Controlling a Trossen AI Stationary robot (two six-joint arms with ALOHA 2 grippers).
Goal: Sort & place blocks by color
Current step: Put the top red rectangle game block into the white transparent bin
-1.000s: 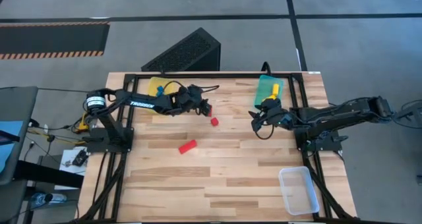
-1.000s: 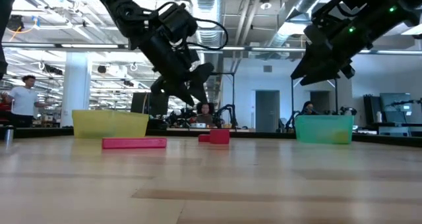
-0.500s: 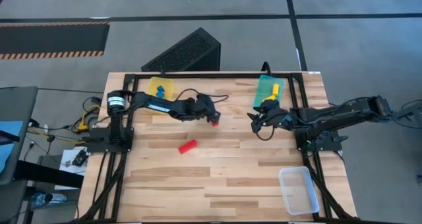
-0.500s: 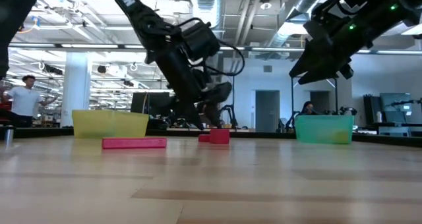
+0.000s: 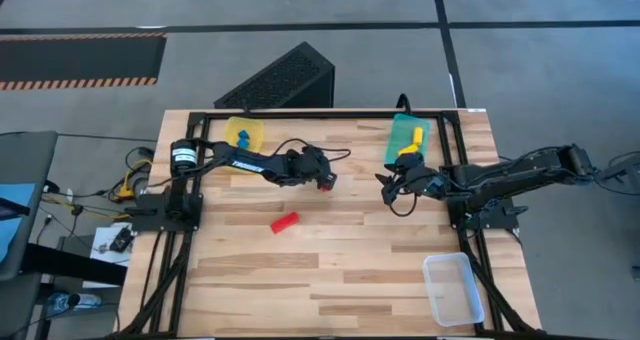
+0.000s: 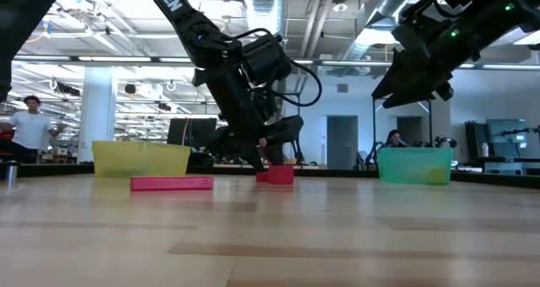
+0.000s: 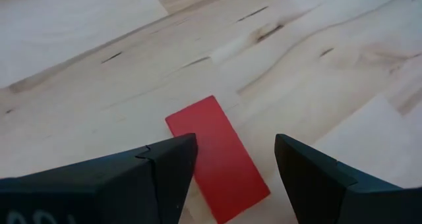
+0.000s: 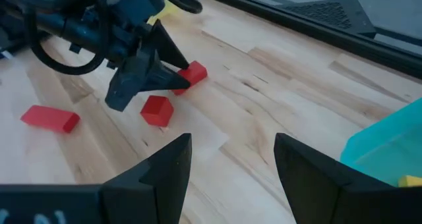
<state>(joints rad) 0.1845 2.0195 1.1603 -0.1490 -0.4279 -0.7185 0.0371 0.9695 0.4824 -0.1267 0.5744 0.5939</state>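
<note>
My left gripper (image 5: 322,177) is open and low over the table's middle. Its fingers stand on either side of a small red block (image 7: 221,161) that lies flat on the wood; I see no touch. In the right wrist view this block (image 8: 192,72) sits at the left gripper's fingertips (image 8: 175,80). A second small red block (image 5: 326,186) lies just beside it, and a red bar (image 5: 285,222) lies nearer the near edge. My right gripper (image 5: 388,190) hangs open above the table, close to the teal tray (image 5: 405,140).
A yellow tray (image 5: 244,132) with blue blocks stands at the far edge, left of centre. The teal tray holds a yellow block (image 5: 417,136). A clear tray (image 5: 452,288) sits at the near right corner. Bare wood lies between the red blocks and my right gripper.
My left gripper has come down and moved toward the table's right, from above the table to the level of the two small red blocks. It now straddles the farther one. The blocks and the bar have stayed where they were.
</note>
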